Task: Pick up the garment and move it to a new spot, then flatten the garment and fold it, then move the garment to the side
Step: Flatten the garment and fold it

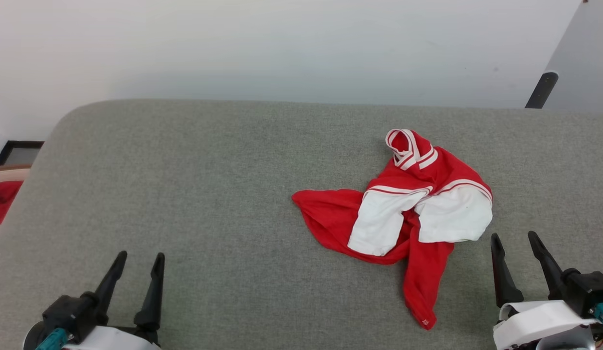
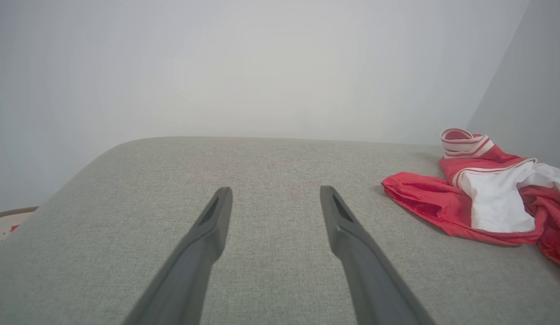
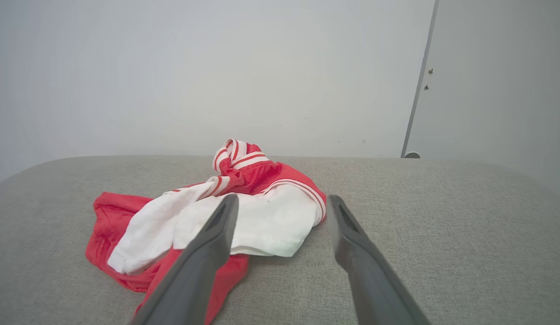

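Both jaws gape empty either side of the crumpled garment (image 1: 408, 204); head view adds red cloth (image 1: 2, 199) far left.

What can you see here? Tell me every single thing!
shirt: one, red with white sleeves and striped trim, crumpled on the cushion, right of middle
cushion: one, grey, under the shirt
wall: one, white, behind the cushion
post: one, dark, upper right by the wall
cloth: one, red, far left edge, off the cushion
frame: one, black, far left, past the cushion's corner
left gripper: one, dark, open, lower left over bare cushion
right gripper: one, dark, open, lower right, close beside the shirt
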`<state>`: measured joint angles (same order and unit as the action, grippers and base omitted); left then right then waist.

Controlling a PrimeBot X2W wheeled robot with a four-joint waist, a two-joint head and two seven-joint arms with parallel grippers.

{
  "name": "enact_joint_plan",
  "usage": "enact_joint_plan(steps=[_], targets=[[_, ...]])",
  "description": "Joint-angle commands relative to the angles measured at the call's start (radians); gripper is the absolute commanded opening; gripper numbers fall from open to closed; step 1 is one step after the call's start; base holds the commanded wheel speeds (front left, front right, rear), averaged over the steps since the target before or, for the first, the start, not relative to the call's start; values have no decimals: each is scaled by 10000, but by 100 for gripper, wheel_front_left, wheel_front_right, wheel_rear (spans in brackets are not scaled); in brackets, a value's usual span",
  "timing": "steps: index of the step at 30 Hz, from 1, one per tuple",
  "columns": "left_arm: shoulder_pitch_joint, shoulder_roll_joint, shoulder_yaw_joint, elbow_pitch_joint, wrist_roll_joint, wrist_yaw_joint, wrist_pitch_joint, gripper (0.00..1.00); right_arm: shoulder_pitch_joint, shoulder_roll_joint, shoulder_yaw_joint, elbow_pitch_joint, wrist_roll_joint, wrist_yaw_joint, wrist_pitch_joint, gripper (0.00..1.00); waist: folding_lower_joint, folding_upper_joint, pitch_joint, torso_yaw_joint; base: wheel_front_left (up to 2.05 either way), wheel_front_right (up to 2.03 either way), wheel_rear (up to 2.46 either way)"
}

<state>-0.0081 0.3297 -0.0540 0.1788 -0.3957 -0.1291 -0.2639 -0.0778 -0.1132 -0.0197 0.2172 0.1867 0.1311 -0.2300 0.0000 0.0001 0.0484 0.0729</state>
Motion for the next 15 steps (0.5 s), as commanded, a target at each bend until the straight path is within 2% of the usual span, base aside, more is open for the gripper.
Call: enact_joint_plan(steps=[1, 11, 15], targets=[[67, 3, 20, -18, -9, -20, -3, 100, -120, -3, 43, -1, -27, -7, -55, 100, 0, -1, 19, 2, 0, 0, 0], [58, -95, -25, -20, 46, -20, -3, 100, -160, -20, 151, 45, -119, -7, 16, 100, 0, -1, 29, 40, 0, 0, 0], [44, -206, -50, -59, 35, -20, -3, 100, -291, -182, 519, 24, -228, -7, 252, 100, 0, -1, 67, 70, 0, 0, 0]])
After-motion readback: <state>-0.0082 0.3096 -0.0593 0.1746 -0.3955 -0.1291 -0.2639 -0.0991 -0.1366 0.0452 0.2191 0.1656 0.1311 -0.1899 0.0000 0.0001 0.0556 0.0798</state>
